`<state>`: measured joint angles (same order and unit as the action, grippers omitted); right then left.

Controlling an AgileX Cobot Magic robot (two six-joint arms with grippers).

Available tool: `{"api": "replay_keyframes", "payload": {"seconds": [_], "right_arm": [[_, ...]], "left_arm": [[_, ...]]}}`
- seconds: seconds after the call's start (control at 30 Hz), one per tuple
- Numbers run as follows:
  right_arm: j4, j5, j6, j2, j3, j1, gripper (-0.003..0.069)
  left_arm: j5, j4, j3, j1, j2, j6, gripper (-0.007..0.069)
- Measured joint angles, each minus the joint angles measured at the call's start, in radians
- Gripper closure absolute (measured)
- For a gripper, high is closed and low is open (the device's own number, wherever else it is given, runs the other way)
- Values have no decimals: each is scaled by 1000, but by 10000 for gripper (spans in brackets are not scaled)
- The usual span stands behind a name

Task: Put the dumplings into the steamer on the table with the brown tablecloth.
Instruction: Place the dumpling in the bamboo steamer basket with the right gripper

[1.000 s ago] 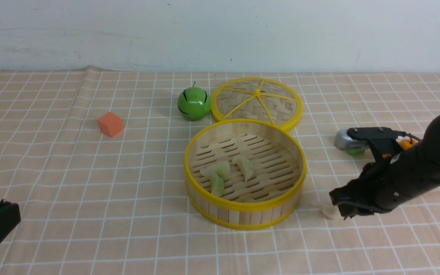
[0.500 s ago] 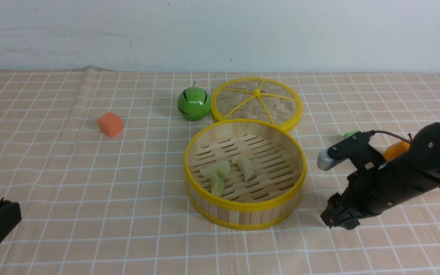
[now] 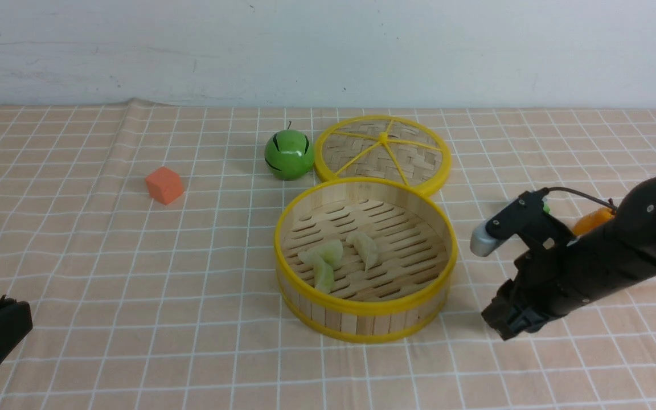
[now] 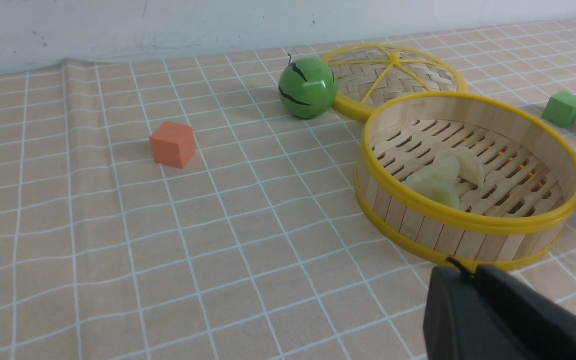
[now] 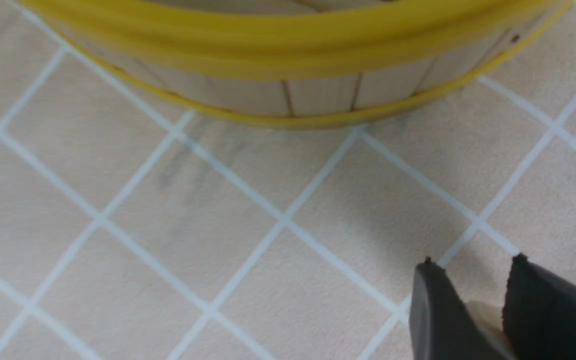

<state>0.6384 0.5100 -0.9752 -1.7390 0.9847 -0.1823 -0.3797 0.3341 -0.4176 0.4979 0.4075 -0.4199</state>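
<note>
The steamer (image 3: 362, 307) stands mid-table on the brown tablecloth (image 3: 134, 273). Three dumplings lie on its floor: two pale green (image 3: 328, 250) (image 3: 323, 276) and one cream (image 3: 367, 246). My right gripper (image 3: 504, 324) is low over the cloth just right of the steamer. In the right wrist view its fingers (image 5: 473, 262) are shut on a cream dumpling (image 5: 488, 317), with the steamer wall (image 5: 288, 55) close ahead. My left gripper (image 3: 6, 304) rests at the near left edge, shut and empty, its tips (image 4: 468, 267) pointing at the steamer (image 4: 468, 220).
The flat woven lid (image 3: 383, 149) lies behind the steamer, touching its rim. A green ball (image 3: 289, 155) sits left of the lid and an orange cube (image 3: 164, 185) farther left. A green cube (image 4: 563, 108) and an orange object (image 3: 590, 221) lie behind my right arm.
The cream dumpling lay on the cloth beside my right gripper. The gripper moved over it, opened wide and closed on it. My left arm stayed still.
</note>
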Motion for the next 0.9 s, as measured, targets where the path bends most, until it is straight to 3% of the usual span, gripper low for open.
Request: {"api": "replay_keyframes", "payload": {"seconds": [0.1, 0.27, 0.43, 0.47, 0.6, 0.9], "right_arm": [[23, 59, 0, 52, 17, 0, 473], [287, 141, -23, 114, 106, -49, 473], [481, 78, -178, 81, 132, -161, 473], [554, 15, -269, 41, 134, -207, 473], [679, -131, -444, -65, 135, -280, 473], [928, -232, -723, -158, 135, -297, 447]], "left_arm": [[0, 0, 0, 0, 0, 0, 586], [1, 0, 0, 0, 0, 1, 586], [1, 0, 0, 0, 0, 2, 586], [1, 0, 0, 0, 0, 2, 584], [0, 0, 0, 0, 0, 2, 578], [0, 1, 0, 0, 0, 2, 578]]}}
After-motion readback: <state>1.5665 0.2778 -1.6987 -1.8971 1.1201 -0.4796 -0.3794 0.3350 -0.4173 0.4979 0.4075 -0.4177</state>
